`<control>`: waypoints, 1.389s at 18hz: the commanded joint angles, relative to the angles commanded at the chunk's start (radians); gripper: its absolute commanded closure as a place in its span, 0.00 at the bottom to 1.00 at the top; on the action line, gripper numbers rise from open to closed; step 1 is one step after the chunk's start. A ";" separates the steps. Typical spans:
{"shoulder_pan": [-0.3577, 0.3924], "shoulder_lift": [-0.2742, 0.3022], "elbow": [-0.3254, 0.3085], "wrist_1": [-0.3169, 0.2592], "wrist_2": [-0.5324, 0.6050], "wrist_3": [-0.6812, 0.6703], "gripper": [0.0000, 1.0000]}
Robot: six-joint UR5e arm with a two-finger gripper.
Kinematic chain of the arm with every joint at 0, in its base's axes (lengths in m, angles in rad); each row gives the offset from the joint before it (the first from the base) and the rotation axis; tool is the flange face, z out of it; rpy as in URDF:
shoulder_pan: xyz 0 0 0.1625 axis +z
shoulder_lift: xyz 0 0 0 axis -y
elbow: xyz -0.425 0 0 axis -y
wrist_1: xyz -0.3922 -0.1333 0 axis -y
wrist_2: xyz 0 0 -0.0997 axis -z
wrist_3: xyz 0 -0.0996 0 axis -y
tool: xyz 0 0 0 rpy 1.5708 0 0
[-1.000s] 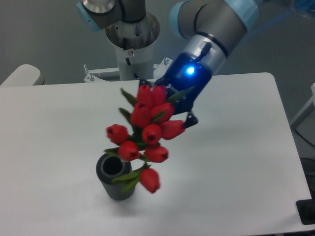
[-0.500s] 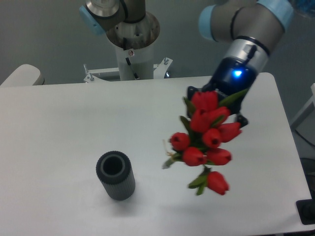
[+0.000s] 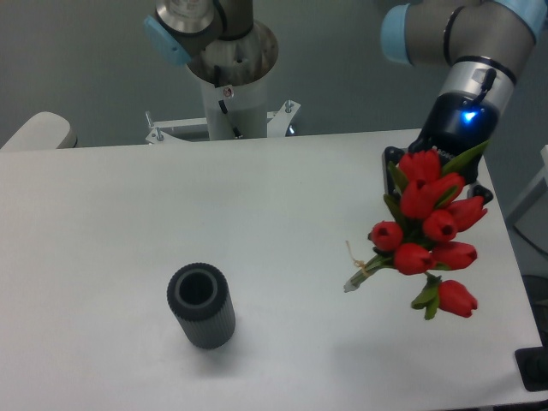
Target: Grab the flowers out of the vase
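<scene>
The flowers, a bunch of red tulip buds with green leaves, hang in the air over the right side of the table, well away from the vase. Their tied stem end points down and to the left, well above the tabletop. My gripper is shut on the bunch from behind, and the buds mostly hide its fingers. A blue light glows on the wrist above it. The vase, a dark grey ribbed cylinder, stands upright and empty at the front left of the table.
The arm's base column rises behind the table's far edge. The white table ends close to the right of the flowers. A pale chair back shows at the far left, and a black object at the bottom right corner.
My gripper has carried the flowers away from the vase and across to the right side of the table. The vase has stayed in place and is empty.
</scene>
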 joint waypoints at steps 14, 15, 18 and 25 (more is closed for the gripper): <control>-0.003 0.008 -0.038 0.002 0.020 0.098 0.69; -0.003 0.008 -0.037 0.002 0.020 0.101 0.69; -0.002 0.008 -0.041 0.002 0.020 0.117 0.69; -0.002 0.006 -0.041 0.002 0.021 0.121 0.69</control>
